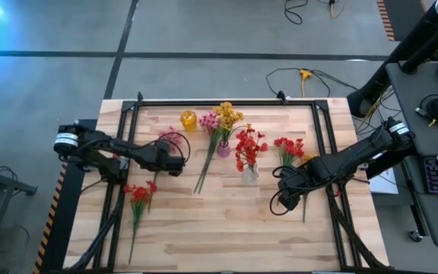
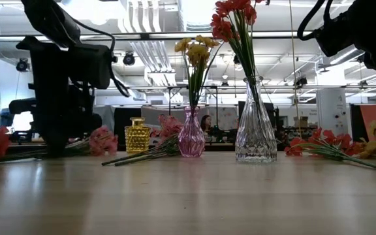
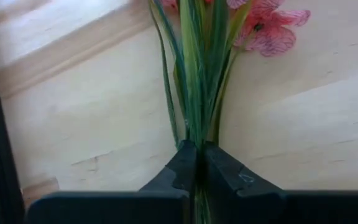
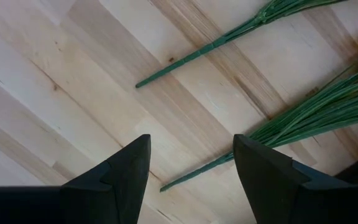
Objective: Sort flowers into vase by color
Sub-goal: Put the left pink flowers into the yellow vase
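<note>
My left gripper (image 1: 176, 164) is at the table's left middle, shut on a pink spray (image 1: 169, 139) whose blossoms (image 3: 267, 30) show beyond the fingers. My right gripper (image 1: 287, 199) is open and empty over bare wood at the right middle, beside the loose green stems (image 4: 199, 51) of red and yellow sprays (image 1: 289, 147). A clear vase (image 1: 249, 174) holds red flowers. A pink vase (image 1: 223, 149) holds yellow flowers, and another pink spray (image 1: 207, 122) lies beside it. A small yellow vase (image 1: 188, 119) stands at the far side. A red spray (image 1: 139, 195) lies at the near left. My left gripper pinches the bundled green stems (image 3: 197, 127) of the pink spray between its two shut fingers, some way below the blossoms. The stems run out forward from between the fingertips, with the blossoms beyond. I cannot tell whether the spray is clear of the table.
Black frame rails (image 1: 120, 152) run along the table's left and right sides. The three vases stand close together in the middle far part. Bare wood (image 1: 226, 236) spans the near middle. Cables and a desk lie beyond the table's right edge.
</note>
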